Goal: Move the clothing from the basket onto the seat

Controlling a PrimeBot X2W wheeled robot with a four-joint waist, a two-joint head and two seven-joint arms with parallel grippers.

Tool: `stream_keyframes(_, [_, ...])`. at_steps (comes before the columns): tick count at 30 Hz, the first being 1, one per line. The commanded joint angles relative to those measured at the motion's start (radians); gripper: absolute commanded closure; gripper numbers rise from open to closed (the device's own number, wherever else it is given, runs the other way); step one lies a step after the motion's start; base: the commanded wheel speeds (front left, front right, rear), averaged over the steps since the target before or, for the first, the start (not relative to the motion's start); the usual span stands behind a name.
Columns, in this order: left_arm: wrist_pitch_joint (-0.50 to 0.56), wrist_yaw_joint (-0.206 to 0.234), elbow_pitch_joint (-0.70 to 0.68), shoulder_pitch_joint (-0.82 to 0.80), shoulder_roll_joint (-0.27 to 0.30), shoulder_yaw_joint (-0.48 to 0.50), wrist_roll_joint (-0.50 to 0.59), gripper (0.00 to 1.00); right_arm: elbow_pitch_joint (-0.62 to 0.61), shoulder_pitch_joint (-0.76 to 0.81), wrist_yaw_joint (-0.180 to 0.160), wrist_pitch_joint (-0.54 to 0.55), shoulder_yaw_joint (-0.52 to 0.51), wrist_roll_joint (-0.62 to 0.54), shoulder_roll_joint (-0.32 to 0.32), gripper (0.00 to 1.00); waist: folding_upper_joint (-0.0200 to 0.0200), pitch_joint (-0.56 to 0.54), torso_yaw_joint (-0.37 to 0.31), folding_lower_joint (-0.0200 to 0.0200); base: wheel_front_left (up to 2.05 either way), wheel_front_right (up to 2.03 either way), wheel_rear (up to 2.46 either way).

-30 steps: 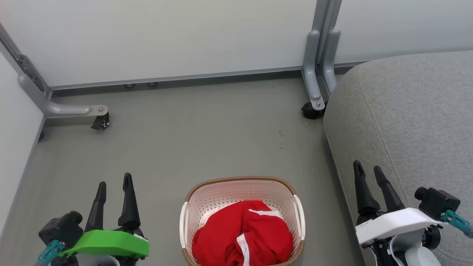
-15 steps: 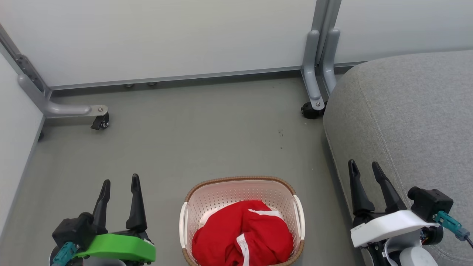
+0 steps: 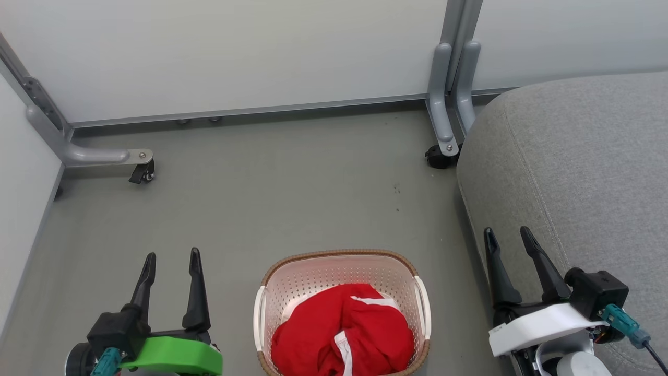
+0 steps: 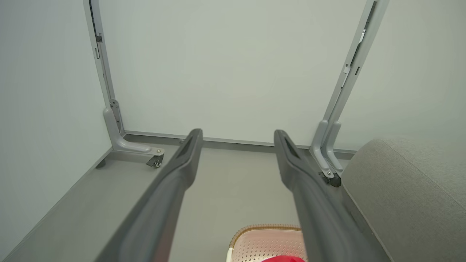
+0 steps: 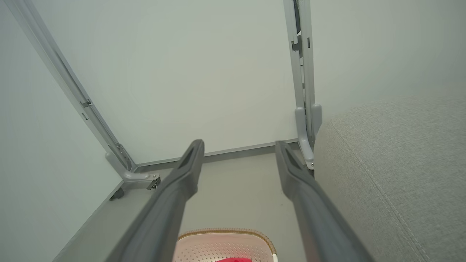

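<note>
The red clothing [image 3: 342, 329] lay heaped in the basket [image 3: 339, 253] on the floor [image 3: 292, 198], beside the seat [image 3: 584, 156]. The left gripper [image 3: 173, 254] and right gripper [image 3: 505, 230] flanked it, fingers apart and empty; to my eye, one should drop onto the heap's crown, clear of the rim.

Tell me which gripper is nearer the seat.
The right gripper, the white-shelled one, beside the seat; the green-shelled left gripper is across the basket.
</note>
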Motion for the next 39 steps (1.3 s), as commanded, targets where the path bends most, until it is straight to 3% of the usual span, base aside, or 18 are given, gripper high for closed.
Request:
stream_keyframes(1, [-0.01, 0.005, -0.008, 0.008, 0.007, 0.002, 0.022, 0.0, -0.01, 0.007, 0.001, -0.01, 0.004, -0.027, -0.006, 0.0, 0.0, -0.001, 0.0, 0.0, 0.0, 0.0, 0.0])
stream_keyframes(14, [-0.034, 0.0, -0.007, 0.028, 0.005, -0.01, 0.126, 0.0, -0.017, 0.023, 0.001, -0.038, 0.009, -0.134, -0.007, 0.0, 0.0, -0.009, -0.002, 0.0, 0.0, 0.0, 0.0])
stream_keyframes(22, [-0.049, -0.036, 0.018, 0.039, 0.005, -0.005, 0.112, 0.0, -0.003, 0.038, 0.001, -0.051, -0.006, -0.18, -0.007, 0.0, 0.0, -0.012, -0.004, 0.0, 0.0, 0.0, 0.0])
stream_keyframes(39, [-0.057, -0.045, 0.026, 0.047, 0.005, 0.016, 0.105, 0.0, 0.022, 0.045, 0.0, -0.06, -0.013, -0.195, -0.007, 0.0, 0.0, -0.014, -0.012, 0.0, 0.0, 0.0, 0.0])
